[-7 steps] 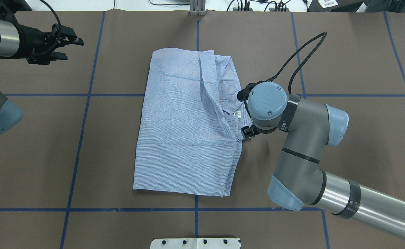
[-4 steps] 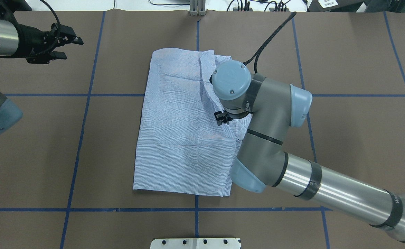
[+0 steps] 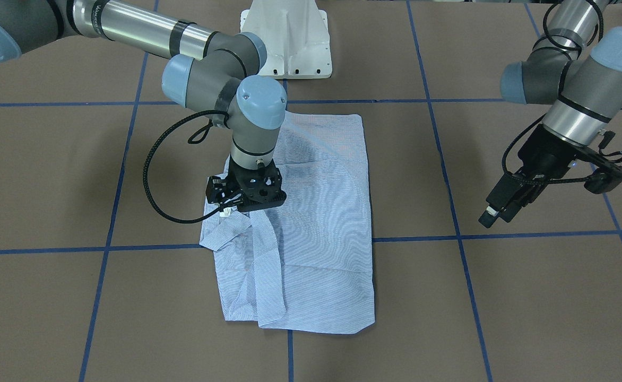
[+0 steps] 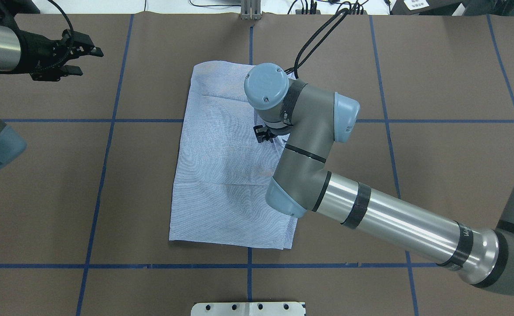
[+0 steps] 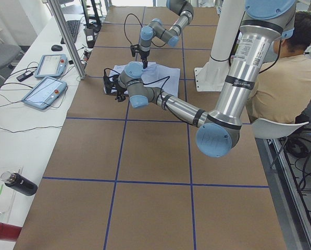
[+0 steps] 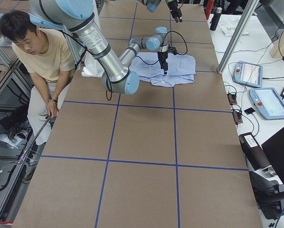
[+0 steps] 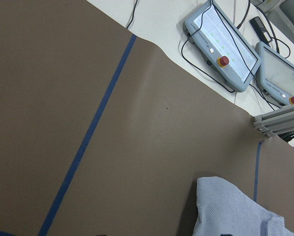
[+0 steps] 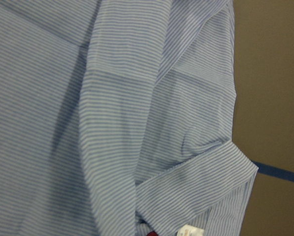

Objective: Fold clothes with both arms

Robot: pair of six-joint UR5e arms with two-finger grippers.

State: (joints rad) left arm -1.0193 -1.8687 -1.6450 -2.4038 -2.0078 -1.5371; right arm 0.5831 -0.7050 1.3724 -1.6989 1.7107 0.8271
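The light blue pinstriped long-sleeved shirt [image 4: 226,175] lies partly folded in the middle of the brown paper-covered tabletop [image 4: 437,87], which is marked with blue tape lines [image 4: 103,166]. A second ago the right arm's black pincer [image 3: 244,204] stood at the shirt's right edge by the collar; it has since swung inward over the cloth and now hangs above the folded sleeve area, its pale blue wrist cap over the upper part of the garment. In the front view a bit of fabric and a small white neck label [image 3: 226,211] sit at its tips, but it is open and not gripping the shirt, though the fingertips themselves are hidden. The right wrist view shows striped folds, a collar edge and that label. The left arm's black pincer [image 4: 78,57] has barely shifted: it hovers over bare tabletop at the far left, well apart from the shirt, fingers spread and holding nothing. A seated person [image 6: 37,52] in a beige top is beside the table
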